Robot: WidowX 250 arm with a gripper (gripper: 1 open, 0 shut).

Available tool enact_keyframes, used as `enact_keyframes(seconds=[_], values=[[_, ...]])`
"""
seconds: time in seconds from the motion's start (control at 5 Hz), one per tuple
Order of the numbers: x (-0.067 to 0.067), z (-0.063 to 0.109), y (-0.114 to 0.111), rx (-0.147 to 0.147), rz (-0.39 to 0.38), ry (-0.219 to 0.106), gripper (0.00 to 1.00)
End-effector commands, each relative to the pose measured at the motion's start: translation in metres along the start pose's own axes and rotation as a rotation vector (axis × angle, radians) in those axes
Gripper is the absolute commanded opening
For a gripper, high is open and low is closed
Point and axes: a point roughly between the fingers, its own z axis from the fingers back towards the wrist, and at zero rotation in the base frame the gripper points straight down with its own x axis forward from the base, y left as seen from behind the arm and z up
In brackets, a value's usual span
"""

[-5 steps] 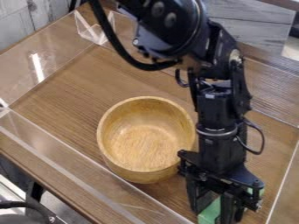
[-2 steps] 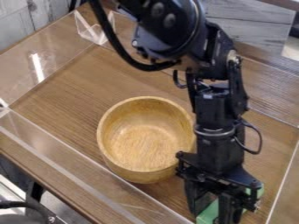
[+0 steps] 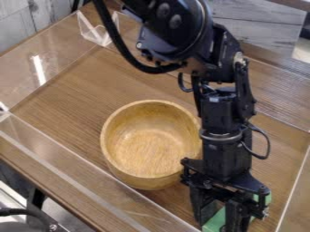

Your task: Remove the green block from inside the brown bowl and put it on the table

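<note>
The green block [image 3: 215, 216] sits at the bottom edge of the view, between the black fingers of the tool [image 3: 227, 216]. Only a narrow green strip of it shows; the rest is hidden by the tool body. The tool is clamped on the green block. Whether the block's lower end touches the counter [image 3: 109, 82] cannot be determined, because the picture cuts it off.

The block is outside the brown bowl [image 3: 150, 142], just beside the bowl's lower right rim. The bowl is round, light-brown wood with a thick rim and visible grain. It stands upright on the counter, and its interior holds nothing.

The tool points steeply downward at the end of the black robot arm [image 3: 218, 100], which descends from the top centre of the view toward the lower right. Black cables [image 3: 115, 41] loop from the arm's upper section.

The counter has a brown wood-grain surface with straight plank lines. Low clear acrylic walls [image 3: 54, 54] edge it on the left and front sides; the front wall runs diagonally just below the bowl.

No brand, label or readable writing is visible on the block, bowl, arm or counter.
</note>
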Motion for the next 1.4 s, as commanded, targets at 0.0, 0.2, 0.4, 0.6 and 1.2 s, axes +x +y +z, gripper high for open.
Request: enact_keyframes(seconds=[0.0,0.2,0.4,0.6,1.2], values=[[0.0022,0.0060,-0.0007,-0.012,-0.006,-0.017,0.00],[0.0012,0.0059,-0.0003,-0.017,-0.004,-0.008,0.00],[0.0005,0.0058,0.0002,-0.023,-0.002,0.001,0.00],[0.0002,0.0057,0.0007,-0.027,-0.001,0.010,0.00],[0.0019,0.0069,0.0016,-0.042,0.001,0.040,0.00]])
